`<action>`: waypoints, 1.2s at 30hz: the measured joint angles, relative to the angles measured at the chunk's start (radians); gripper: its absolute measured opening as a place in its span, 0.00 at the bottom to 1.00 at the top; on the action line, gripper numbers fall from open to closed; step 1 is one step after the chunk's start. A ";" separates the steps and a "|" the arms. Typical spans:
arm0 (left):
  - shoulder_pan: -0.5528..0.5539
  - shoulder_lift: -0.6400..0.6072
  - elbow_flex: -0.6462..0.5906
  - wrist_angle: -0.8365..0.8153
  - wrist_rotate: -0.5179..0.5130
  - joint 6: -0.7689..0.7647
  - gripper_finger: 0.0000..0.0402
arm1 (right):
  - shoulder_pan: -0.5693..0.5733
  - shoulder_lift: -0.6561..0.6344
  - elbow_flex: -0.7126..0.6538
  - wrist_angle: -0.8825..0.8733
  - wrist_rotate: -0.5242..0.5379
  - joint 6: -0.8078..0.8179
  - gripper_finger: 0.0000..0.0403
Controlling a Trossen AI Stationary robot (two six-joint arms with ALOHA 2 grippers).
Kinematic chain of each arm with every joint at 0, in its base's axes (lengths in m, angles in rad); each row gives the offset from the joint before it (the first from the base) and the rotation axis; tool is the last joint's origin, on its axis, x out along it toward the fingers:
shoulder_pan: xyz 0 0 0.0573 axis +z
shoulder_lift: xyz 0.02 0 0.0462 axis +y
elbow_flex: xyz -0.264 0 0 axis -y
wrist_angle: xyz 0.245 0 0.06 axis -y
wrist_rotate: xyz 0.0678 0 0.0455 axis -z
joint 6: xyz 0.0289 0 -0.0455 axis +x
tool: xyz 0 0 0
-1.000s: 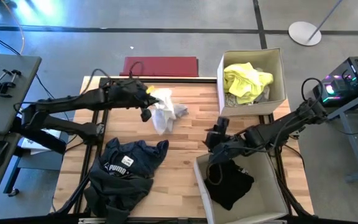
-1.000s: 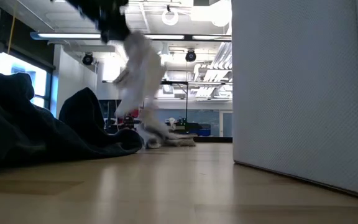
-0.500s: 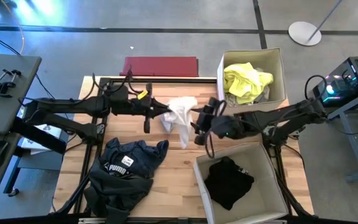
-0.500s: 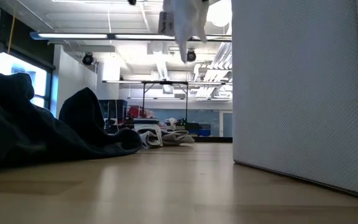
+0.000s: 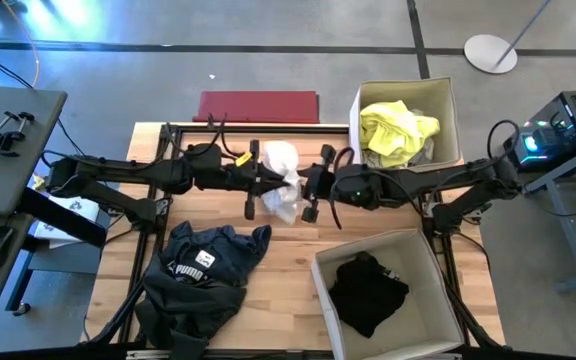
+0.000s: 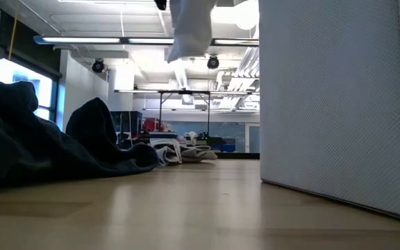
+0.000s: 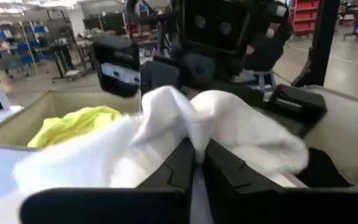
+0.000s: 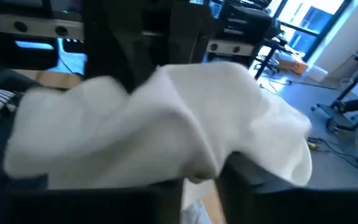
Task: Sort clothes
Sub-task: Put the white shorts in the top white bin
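A white garment [image 5: 280,172] hangs bunched above the middle of the table, between my two grippers. In the low view its lower end [image 6: 189,31] is well clear of the tabletop. My left gripper [image 5: 266,182] comes at it from the table's left and is shut on it. My right gripper [image 5: 304,190] comes from the right and is still closing on it. A black Puma garment [image 5: 203,272] lies crumpled on the table's near left. A small grey-white garment [image 6: 185,154] lies on the table far back in the low view. My left gripper pinches a raised fold of the white garment [image 7: 191,134] between its two fingers [image 7: 225,177], coming about level from the table's left. Several layers are bunched there. The garment is lifted clear and droops on both sides of the fingers. My right gripper has a bunched part of the white garment [image 8: 197,155] between its two fingers [image 8: 253,180], coming about level from the table's right. The cloth drapes over the fingers and hides the place of contact. The garment is clear of the table.
A white box [image 5: 446,100] at the far right holds a neon yellow garment [image 5: 396,130]. A white box [image 5: 428,250] at the near right holds a black garment [image 5: 368,295]; its wall [image 6: 339,104] fills the low view's right. A red mat [image 5: 258,105] lies beyond the far edge.
My left gripper has risen and gone toward the table's right with the white garment, which has come clear of the table. My right gripper has left the near box, gone toward the far left up to the garment, and now has it between its fingers.
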 joint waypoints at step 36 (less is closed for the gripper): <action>0.052 -0.088 -0.002 -0.442 -0.186 -0.055 0.42 | -1.016 -0.223 -0.041 -1.163 -0.088 0.426 0.02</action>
